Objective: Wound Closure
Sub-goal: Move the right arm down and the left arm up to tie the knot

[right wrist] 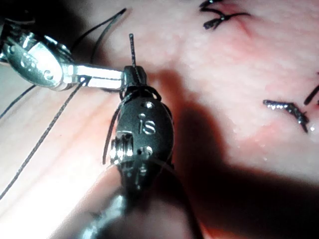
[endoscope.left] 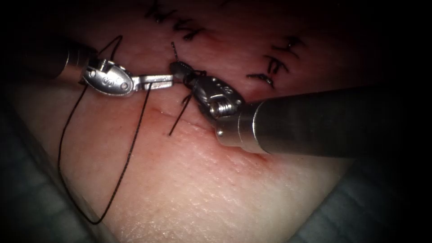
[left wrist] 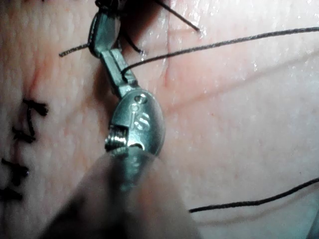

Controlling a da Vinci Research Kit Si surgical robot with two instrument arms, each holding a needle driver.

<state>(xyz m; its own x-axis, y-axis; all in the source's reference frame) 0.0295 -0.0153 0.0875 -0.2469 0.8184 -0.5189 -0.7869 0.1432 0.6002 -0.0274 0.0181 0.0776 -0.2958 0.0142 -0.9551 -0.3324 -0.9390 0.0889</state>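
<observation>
My left tool (endoscope.left: 167,80) comes in from the left with its jaws shut on the dark thread (endoscope.left: 130,153). From those jaws the thread drops in a long loop over the tissue (endoscope.left: 189,180) on the left of the cut (endoscope.left: 157,110). Tip to tip with it, my right tool (endoscope.left: 178,68) is shut on a short thread end (endoscope.left: 173,48) that sticks up past its jaws. Thread is wound around the right tool's jaws (right wrist: 133,73), and one strand (endoscope.left: 177,119) hangs down across the cut. The left tool's own view shows its jaws (left wrist: 113,67) with the thread (left wrist: 209,47) running out sideways.
Finished stitches (endoscope.left: 193,31) and more (endoscope.left: 274,67) lie on the far tissue beyond the tools. The right tool's thick shaft (endoscope.left: 324,121) lies low across the tissue on the right. Red fluid tints the tissue near the cut. Blue-grey drape (endoscope.left: 27,198) borders the tissue.
</observation>
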